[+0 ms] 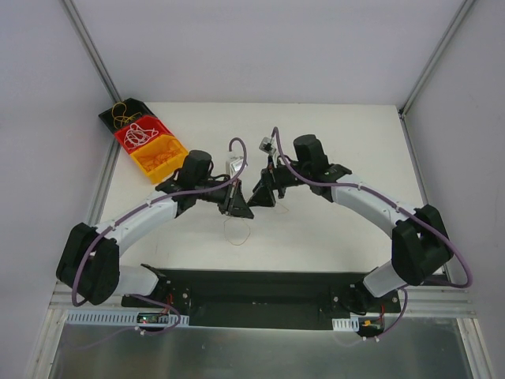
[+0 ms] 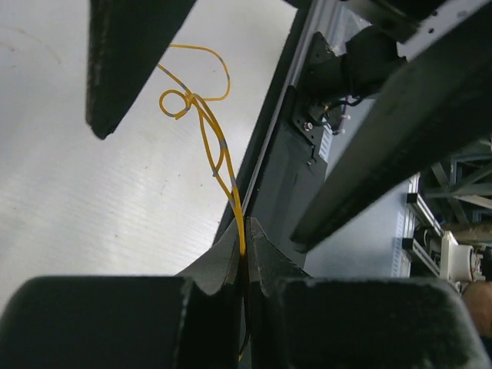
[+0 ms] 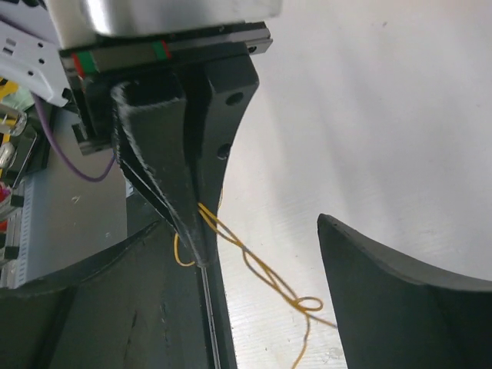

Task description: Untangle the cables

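left gripper (image 2: 244,246) clamping the yellow cable (image 2: 240,219), knotted loop trailing toward 11 o'clock, right gripper (image 3: 238,231) gaping wide alongside

Right gripper (image 3: 242,227): fingers spread wide apart at both lower corners.
Left gripper (image 3: 198,234): reaching in from above, tips pinched shut on the yellow cable (image 3: 257,267).
Yellow cable: twisted strands, one small loop, seen against the white table (image 3: 369,115).

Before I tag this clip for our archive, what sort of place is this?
Probably a robot lab test cell: white walls on aluminium posts, a left arm and right arm bolted to one table, bins in its corner.
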